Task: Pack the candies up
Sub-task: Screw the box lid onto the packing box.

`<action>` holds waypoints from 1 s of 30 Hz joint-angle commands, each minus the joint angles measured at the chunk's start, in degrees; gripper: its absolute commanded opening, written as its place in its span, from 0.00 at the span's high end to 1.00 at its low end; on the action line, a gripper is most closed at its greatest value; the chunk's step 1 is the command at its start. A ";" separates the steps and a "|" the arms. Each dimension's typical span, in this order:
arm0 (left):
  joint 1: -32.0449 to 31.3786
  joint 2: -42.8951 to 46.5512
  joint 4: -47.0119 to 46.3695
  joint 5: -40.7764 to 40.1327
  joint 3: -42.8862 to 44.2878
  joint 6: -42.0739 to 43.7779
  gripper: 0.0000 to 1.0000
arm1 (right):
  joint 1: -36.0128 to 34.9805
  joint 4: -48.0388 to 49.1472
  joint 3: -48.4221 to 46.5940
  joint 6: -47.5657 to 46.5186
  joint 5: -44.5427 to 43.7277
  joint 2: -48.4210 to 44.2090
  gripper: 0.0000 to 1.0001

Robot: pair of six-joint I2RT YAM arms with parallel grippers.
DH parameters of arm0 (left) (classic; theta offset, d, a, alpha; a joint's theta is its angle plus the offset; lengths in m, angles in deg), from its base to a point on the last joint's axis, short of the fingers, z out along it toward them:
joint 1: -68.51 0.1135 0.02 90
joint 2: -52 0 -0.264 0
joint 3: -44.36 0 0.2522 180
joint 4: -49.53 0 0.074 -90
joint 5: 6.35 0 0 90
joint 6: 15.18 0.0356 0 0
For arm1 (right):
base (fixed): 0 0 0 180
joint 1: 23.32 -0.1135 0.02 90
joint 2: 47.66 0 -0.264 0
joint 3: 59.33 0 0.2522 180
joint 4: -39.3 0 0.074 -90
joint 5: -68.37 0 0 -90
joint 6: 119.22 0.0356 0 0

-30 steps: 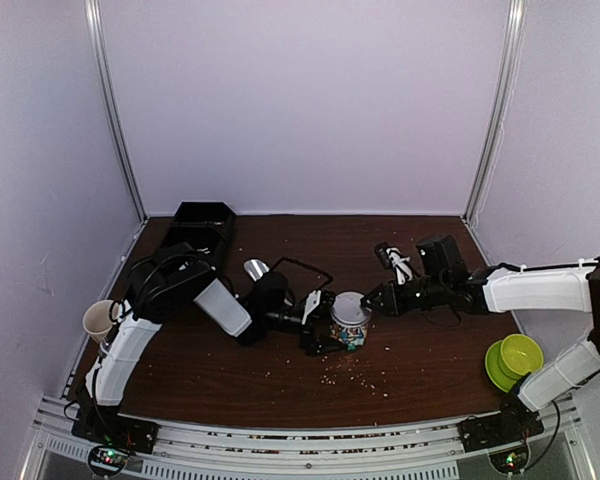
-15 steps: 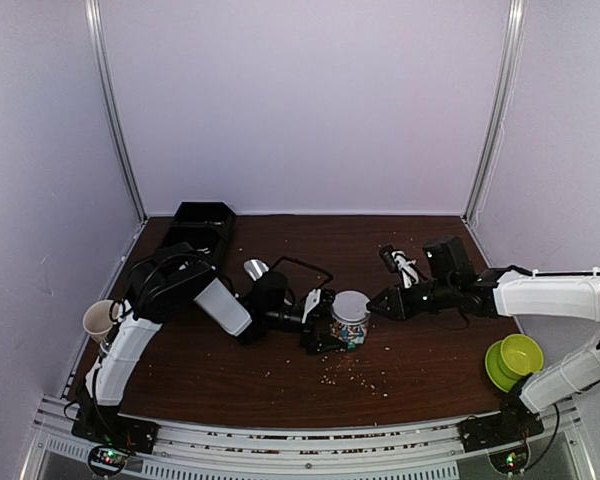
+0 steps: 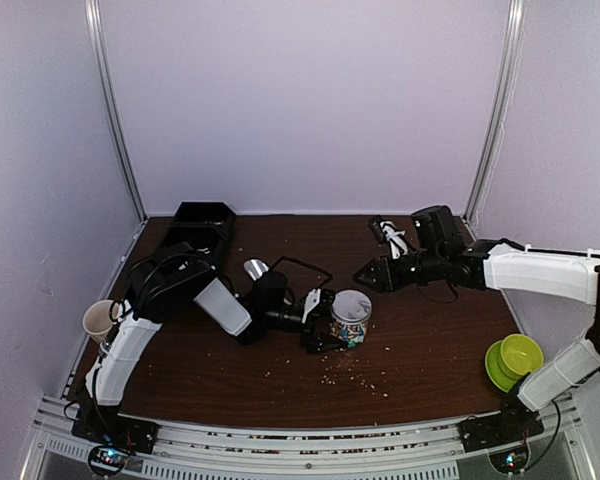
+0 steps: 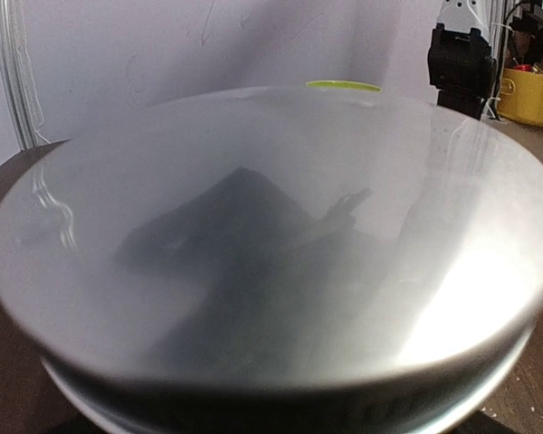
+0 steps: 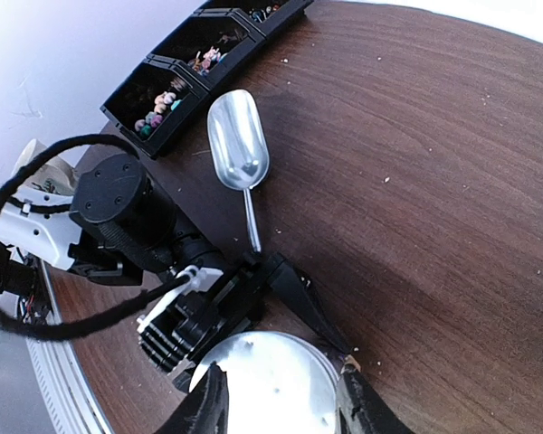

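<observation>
A clear jar (image 3: pixel 350 330) with a silver lid (image 3: pixel 351 306) stands mid-table, and candies show through its wall. My left gripper (image 3: pixel 330 325) is shut on the jar from the left, one finger on each side. In the left wrist view the lid (image 4: pixel 253 253) fills the picture and hides the fingers. My right gripper (image 3: pixel 365 274) hangs open behind and to the right of the jar, holding nothing. Its fingertips (image 5: pixel 208 402) straddle the lid (image 5: pixel 276 384) from above in the right wrist view. More candies (image 5: pixel 158 99) lie in a black divided bin (image 5: pixel 127 90).
A metal scoop (image 3: pixel 255 268) lies left of the jar behind the left arm. The black bin (image 3: pixel 202 225) stands at the back left. A paper cup (image 3: pixel 100 320) sits at the left edge, a green bowl (image 3: pixel 515 358) at the right. Pale crumbs (image 3: pixel 355 375) dot the table in front.
My right gripper has drawn up and back from the jar's lid and its jaws have spread wider. The left gripper and the jar have stayed put.
</observation>
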 commanded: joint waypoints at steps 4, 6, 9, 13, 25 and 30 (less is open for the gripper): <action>0.94 -1.70 4.85 -2.69 -0.84 1.16 0.12 | 0.20 -0.22 -6.08 -1.11 3.43 7.33 0.59; 1.01 -1.68 4.85 -2.83 -0.93 1.44 0.12 | 0.27 -0.41 -6.71 -1.39 4.49 8.74 0.60; 0.91 -1.64 4.76 -2.87 -0.94 1.65 0.12 | 0.37 -0.47 -6.97 -1.74 6.44 10.23 0.60; 0.97 -1.70 4.65 -2.79 -0.94 1.65 0.12 | 0.50 0.66 -6.62 -1.79 7.63 11.40 0.62; 0.94 -1.77 4.85 -2.53 -0.76 1.48 0.12 | 0.88 0.91 -4.73 -1.95 9.32 11.60 0.67; 0.95 -1.75 4.94 -2.44 -0.76 1.60 0.12 | 1.11 0.85 -3.74 -2.28 8.35 10.99 0.65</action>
